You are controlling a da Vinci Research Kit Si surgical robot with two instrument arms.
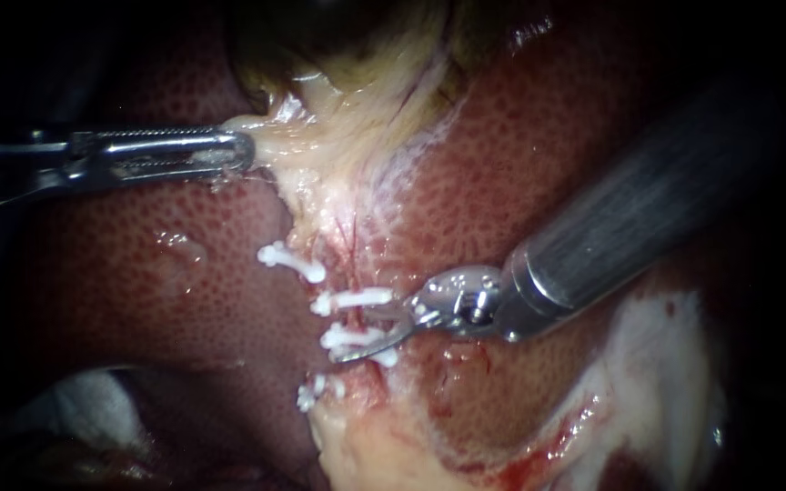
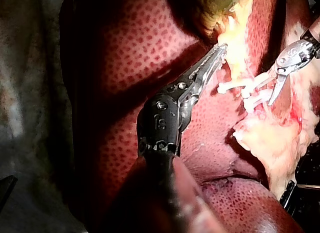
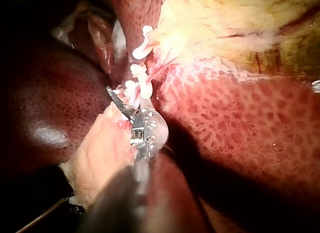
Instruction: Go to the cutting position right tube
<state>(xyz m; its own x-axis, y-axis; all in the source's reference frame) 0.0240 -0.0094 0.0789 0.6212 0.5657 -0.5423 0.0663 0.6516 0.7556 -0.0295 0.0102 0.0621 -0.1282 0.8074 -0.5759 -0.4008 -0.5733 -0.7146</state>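
The left instrument (image 1: 240, 151) has its jaws clamped on pale tissue (image 1: 320, 127) just below the gallbladder (image 1: 338, 32), above the liver (image 1: 138, 264). The right instrument (image 1: 364, 338) holds its curved jaws wide open against the clipped tube (image 1: 349, 245), among the lower white clips (image 1: 354, 298).

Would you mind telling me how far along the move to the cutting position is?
Already done: white clips sit along the tube, and the left instrument grips the pale tissue above them. In hand: the curved tip of the right instrument lies among the lower clips. Still to do: I cannot tell whether it straddles the tube yet, so final seating probably remains; no cut shows.
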